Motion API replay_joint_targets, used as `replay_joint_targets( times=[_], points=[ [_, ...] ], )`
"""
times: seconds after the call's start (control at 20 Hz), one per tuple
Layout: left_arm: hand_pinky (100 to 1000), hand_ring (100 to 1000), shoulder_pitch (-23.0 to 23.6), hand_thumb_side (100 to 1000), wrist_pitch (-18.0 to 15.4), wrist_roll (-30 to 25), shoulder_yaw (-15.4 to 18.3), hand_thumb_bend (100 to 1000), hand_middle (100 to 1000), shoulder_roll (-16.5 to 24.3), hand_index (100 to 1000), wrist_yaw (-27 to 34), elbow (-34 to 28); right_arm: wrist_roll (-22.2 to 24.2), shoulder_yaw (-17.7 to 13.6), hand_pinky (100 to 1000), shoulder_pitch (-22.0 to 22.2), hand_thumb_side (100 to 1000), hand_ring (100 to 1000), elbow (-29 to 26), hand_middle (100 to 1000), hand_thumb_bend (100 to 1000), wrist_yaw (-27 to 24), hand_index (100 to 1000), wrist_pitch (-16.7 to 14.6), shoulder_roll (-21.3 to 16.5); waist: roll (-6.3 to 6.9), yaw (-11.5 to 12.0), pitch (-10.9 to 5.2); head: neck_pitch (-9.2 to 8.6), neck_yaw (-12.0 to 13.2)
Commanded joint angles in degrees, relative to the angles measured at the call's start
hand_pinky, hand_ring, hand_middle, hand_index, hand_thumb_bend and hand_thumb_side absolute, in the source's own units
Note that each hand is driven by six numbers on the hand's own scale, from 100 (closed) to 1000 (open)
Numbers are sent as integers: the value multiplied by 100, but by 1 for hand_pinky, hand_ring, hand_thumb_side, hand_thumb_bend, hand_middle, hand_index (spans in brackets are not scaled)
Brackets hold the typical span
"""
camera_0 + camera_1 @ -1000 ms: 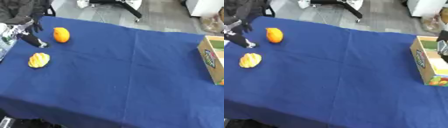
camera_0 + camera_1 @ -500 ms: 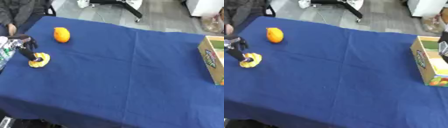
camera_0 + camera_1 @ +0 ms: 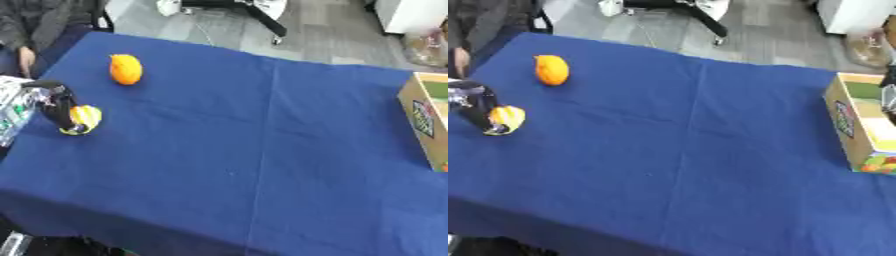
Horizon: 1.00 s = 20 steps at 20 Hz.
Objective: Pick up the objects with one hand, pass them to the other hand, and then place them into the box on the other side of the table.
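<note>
One left hand (image 3: 54,102) has its fingers (image 3: 63,112) around yellow fruit (image 3: 86,118).

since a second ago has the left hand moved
Yes. The left hand has come down from beside the orange fruit, which lies in the same spot on the blue cloth, to the yellow fruit, and its fingers now curl round it.

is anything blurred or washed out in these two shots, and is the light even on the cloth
Left eye view: the left hand on the yellow fruit is smeared; the blue cloth is evenly lit, creases soft. Right eye view: the box print is soft, and the bag on the floor looks washed out.
</note>
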Motion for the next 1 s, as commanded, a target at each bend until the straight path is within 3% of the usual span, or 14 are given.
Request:
replay_joint_targets(
  times=[0.05, 0.1, 0.35, 0.65, 0.8, 1.0],
  points=[
    [567, 486, -26, 243, 62, 411, 101, 100, 474, 115, 592, -66, -37, -8, -57, 853, -56, 286, 880, -27, 878, 100, -21, 973, 1, -105, 80, -1, -53, -14, 17],
    [521, 445, -22, 239, 91, 625, 116, 100, 424, 92, 535, -45, -67, -10, -57, 853, -54, 287, 880, -21, 878, 100, -22, 974, 1, -104, 79, 0, -55, -14, 13],
    [471, 410, -12, 214, 38, 1224, 211, 107, 384, 74, 493, 475, -487, -19, -59, 853, -47, 288, 880, 4, 878, 100, -26, 975, -4, -101, 75, 12, -61, -14, -21],
    [429, 398, -92, 207, -37, 1746, 314, 233, 377, 191, 488, 1235, -1873, -5, -40, 853, -65, 285, 879, 12, 877, 100, -27, 974, -19, -91, 72, 17, -73, -14, -161],
    [386, 382, -247, 178, -135, 2123, 224, 337, 362, 135, 472, 2022, -2588, 41, 9, 852, -112, 281, 878, 12, 876, 100, -36, 972, -40, -52, 57, -3, -92, -14, -331],
    [383, 382, -513, 134, -328, 2671, -132, 371, 363, -122, 471, 3371, -3355, 163, 135, 851, -265, 274, 873, -47, 874, 100, -47, 968, -107, 23, 33, -28, -113, -14, -697]
  ],
)
